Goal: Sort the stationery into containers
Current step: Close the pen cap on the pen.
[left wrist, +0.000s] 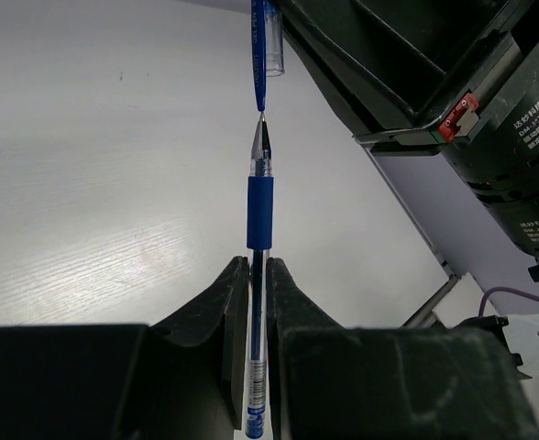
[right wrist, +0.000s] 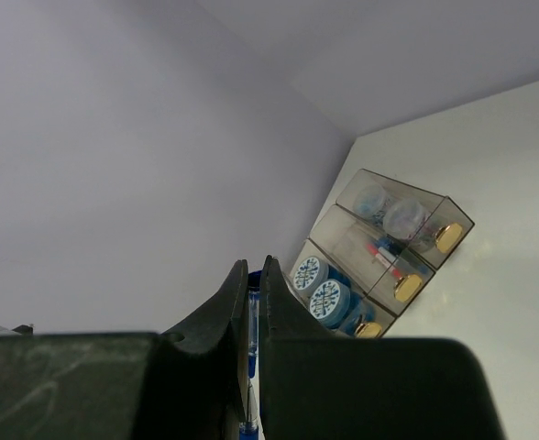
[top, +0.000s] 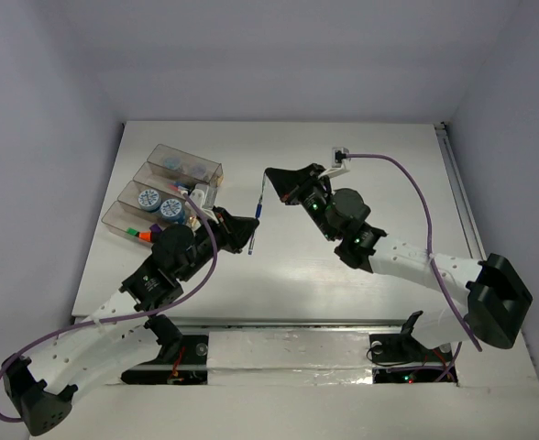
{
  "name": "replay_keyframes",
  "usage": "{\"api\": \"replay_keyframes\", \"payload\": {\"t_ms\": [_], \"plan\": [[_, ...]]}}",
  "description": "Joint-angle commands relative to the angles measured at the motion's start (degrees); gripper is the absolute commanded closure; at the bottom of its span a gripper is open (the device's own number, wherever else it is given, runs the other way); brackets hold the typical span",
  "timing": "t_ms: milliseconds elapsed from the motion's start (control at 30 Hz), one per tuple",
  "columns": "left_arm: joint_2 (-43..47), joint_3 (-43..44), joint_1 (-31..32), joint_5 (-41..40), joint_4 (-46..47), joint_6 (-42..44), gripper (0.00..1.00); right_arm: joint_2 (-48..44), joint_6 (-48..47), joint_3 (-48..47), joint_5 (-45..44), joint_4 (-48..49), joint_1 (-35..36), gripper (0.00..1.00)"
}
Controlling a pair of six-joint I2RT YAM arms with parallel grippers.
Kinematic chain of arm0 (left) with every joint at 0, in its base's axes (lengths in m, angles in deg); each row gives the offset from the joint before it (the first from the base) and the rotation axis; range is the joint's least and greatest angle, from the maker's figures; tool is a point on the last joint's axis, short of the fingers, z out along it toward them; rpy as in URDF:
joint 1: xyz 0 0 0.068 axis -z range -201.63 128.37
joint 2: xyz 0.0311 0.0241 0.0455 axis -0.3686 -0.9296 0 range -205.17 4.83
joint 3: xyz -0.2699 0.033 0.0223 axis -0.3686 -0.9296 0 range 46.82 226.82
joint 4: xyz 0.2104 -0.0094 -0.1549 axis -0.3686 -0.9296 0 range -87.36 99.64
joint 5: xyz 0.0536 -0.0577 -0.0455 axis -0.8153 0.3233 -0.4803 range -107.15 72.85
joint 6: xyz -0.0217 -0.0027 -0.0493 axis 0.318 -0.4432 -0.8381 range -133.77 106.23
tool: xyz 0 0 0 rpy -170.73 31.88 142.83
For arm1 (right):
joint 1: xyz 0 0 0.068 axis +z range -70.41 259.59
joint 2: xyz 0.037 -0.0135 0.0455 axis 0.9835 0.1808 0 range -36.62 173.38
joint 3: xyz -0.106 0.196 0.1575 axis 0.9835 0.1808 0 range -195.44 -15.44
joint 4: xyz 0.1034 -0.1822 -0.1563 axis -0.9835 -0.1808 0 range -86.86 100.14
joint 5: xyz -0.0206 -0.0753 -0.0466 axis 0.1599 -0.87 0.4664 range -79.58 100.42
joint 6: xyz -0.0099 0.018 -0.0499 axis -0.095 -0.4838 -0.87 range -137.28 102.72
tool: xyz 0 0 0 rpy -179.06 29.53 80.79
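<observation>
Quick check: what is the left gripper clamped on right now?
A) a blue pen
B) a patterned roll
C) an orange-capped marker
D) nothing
A: the left gripper is shut on the blue pen, bare tip forward; the right gripper holds the pen cap just beyond it.

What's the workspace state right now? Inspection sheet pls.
Surface: white table, no spills seen.
Job's things: four-bay organizer at far left holds patterned rolls and capped markers; blue pen and what looks like its blue cap are held tip to mouth mid-table.
Clutter: none seen.
Grippers: left pincer shut on blue pen; right pincer shut on blue cap.
Cables: purple cable arcs over the table from the right arm; another loops off the left arm.
Surroundings: plain white walls; nothing else seen.
</observation>
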Motion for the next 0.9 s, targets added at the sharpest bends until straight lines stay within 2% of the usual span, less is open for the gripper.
{"api": "replay_keyframes", "payload": {"t_ms": [0,867], "plan": [[0.2,-0.11,-0.17,-0.22,3.26,-0.25,1.0,-0.7,1.82,0.22,0.43,4.63,0.48,1.0],[0.19,0.24,-0.17,-0.22,3.61,-0.25,1.0,1.41,1.39,-0.93,1.67,4.98,1.09,1.0]]}}
